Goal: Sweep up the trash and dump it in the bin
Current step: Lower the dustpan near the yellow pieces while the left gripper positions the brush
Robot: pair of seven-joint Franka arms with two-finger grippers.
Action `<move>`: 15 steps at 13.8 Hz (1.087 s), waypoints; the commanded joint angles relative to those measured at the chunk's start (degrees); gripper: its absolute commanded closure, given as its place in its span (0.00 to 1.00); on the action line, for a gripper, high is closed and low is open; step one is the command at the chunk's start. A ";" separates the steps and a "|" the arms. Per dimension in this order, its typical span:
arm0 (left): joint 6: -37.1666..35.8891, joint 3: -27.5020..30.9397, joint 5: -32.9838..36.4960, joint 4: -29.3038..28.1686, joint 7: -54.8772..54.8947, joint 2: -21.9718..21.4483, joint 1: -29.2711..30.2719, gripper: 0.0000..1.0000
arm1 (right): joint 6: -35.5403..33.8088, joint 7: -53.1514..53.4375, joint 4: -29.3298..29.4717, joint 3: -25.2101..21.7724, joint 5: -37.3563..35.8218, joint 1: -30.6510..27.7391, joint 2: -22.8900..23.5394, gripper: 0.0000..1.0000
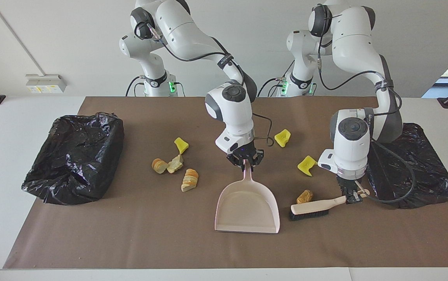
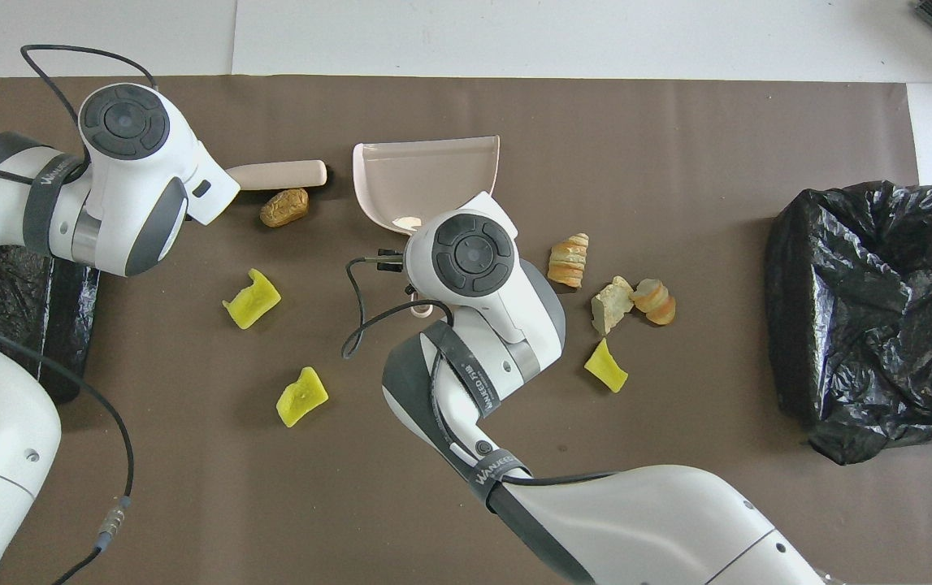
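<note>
While your right gripper (image 1: 245, 165) is clamped on the end of the pale pink dustpan (image 1: 247, 208) handle, your left gripper (image 1: 351, 198) is closed tight on the beige brush (image 1: 314, 207) handle. That brush lies low and nearly flat, bristles on the brown mat (image 1: 130, 234) covering the tabletop, just beside the dustpan's open mouth. One tan-brown lump (image 1: 304, 196) touches or almost touches the brush on its robot-facing side; you cannot tell which. Two yellow chunks (image 1: 307, 165) (image 1: 282, 137) lie nearer to the robots than it. Three bread-like lumps (image 1: 189, 179) (image 1: 175, 164) (image 1: 159, 165) and another yellow chunk (image 1: 181, 144) lie between the dustpan and the black-lined bin (image 1: 75, 156) at the right arm's end. From overhead, the right wrist hides most of the dustpan handle, and the left wrist hides the brush handle's end. A second black bag (image 1: 415, 171) sits partly hidden by the left arm.
</note>
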 commanded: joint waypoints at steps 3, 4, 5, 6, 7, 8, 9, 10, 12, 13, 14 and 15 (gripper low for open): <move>-0.47 0.46 0.89 -4.92 6.55 -4.61 -0.58 1.00 | -13.36 -22.94 -10.41 0.76 1.37 -4.13 -15.30 1.00; -0.56 0.46 0.81 -8.43 7.51 -7.15 -0.58 1.00 | -16.97 -27.33 -11.73 0.76 2.94 -5.10 -18.02 1.00; -0.47 0.46 0.80 -12.03 9.44 -9.87 -0.58 1.00 | -19.18 -31.12 -13.65 0.68 4.00 -5.72 -20.83 1.00; -0.56 0.46 0.72 -15.63 10.33 -12.16 -0.58 1.00 | -21.29 -35.50 -15.85 0.68 4.36 -6.51 -23.65 1.00; -0.38 0.46 0.72 -19.06 10.25 -14.45 -0.66 1.00 | -23.66 -40.25 -17.79 0.68 4.45 -6.61 -26.11 1.00; -0.47 0.46 0.72 -21.88 9.90 -16.30 -1.10 1.00 | -25.52 -43.43 -19.37 0.68 4.45 -6.52 -27.88 1.00; -0.64 0.46 0.72 -23.91 9.46 -17.62 -2.41 1.00 | -27.62 -46.50 -20.34 0.76 4.45 -6.43 -29.02 1.00; -0.99 0.46 0.63 -26.02 9.11 -19.46 -2.68 1.00 | -29.99 -50.89 -21.48 0.68 4.53 -6.17 -29.99 1.00; -2.13 0.46 0.63 -31.29 8.32 -23.42 -4.08 1.00 | -29.67 -60.38 -27.01 0.68 8.12 -6.08 -33.15 1.00; -3.01 0.46 0.63 -32.79 6.14 -24.65 -4.70 1.00 | -29.75 -65.38 -28.25 0.68 8.66 -5.91 -33.78 1.00; -4.84 0.46 0.63 -33.07 4.12 -25.53 -5.23 1.00 | -30.54 -69.35 -28.61 0.68 8.58 -5.82 -33.69 1.00; -7.12 0.46 0.63 -32.81 2.62 -26.24 -5.41 1.00 | -30.63 -72.52 -29.05 0.76 8.49 -5.03 -33.26 1.00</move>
